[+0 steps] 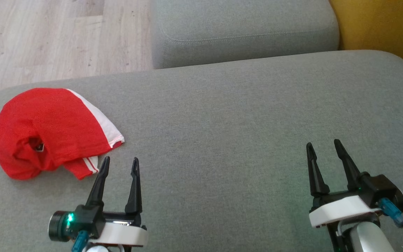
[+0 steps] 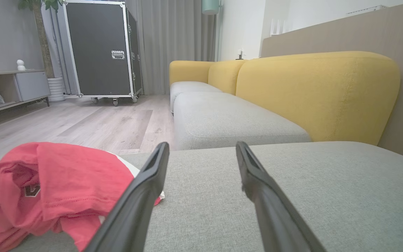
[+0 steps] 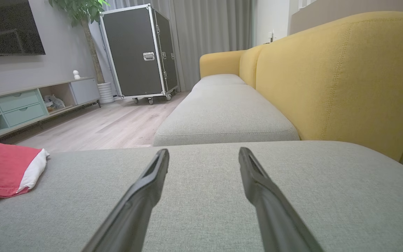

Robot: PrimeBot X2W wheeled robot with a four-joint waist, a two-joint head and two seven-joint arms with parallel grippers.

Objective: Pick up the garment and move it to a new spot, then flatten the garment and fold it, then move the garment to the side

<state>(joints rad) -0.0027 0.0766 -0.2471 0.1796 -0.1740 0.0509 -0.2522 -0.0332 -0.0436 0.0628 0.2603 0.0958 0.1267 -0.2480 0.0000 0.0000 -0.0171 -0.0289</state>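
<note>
A crumpled red garment (image 1: 47, 131) with white trim lies in a heap at the left end of the grey sofa cushion (image 1: 243, 115). My left gripper (image 1: 120, 162) stands open just to the garment's lower right, its left fingertip close to the striped hem, with nothing between the fingers. In the left wrist view the garment (image 2: 47, 189) bulges at the lower left beside the open left gripper (image 2: 201, 147). My right gripper (image 1: 323, 144) is open over bare cushion at the lower right, far from the cloth. In the right wrist view that open gripper (image 3: 203, 151) points along the cushion, the garment (image 3: 7, 168) at the left edge.
A second grey seat cushion (image 1: 243, 31) adjoins at the back, with a yellow backrest (image 1: 380, 28) to the right. Wooden floor (image 1: 54, 38) lies beyond the cushion's far left edge. A black wheeled case (image 2: 99, 50) and a low shelf unit (image 3: 22, 105) stand across the room.
</note>
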